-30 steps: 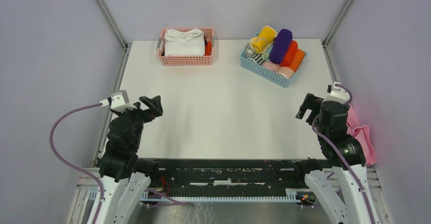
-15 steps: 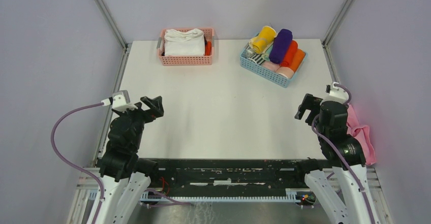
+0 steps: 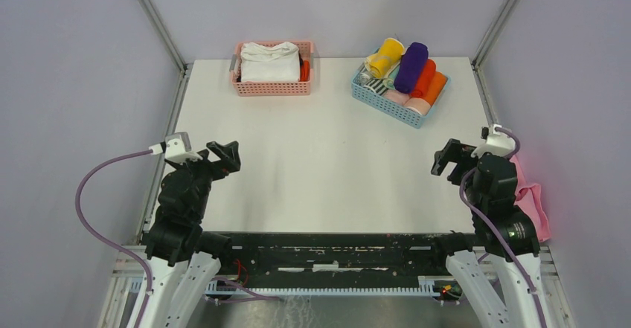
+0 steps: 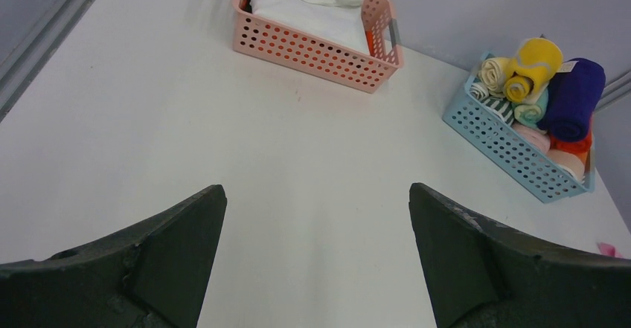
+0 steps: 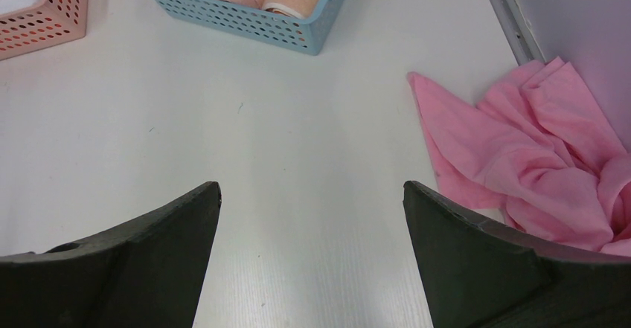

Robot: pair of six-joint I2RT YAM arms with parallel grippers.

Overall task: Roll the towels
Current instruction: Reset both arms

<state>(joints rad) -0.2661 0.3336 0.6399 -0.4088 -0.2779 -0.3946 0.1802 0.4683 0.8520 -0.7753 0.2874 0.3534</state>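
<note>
Both hands are spread wide and empty: my left hand [image 3: 225,153] and my right hand [image 3: 445,161] hang over the near part of the bench [image 3: 327,164], well apart from each other.

The yellow towel [image 3: 386,56] and the purple towel [image 3: 411,66] lie rolled side by side on top of other rolls in the blue basket [image 3: 387,105], at the far right.

Judgement: both are light, soft and yielding, and likely to unroll if lifted by a loose edge. I would take hold across the middle of a roll, pinning its outer flap under the pinch.
</note>
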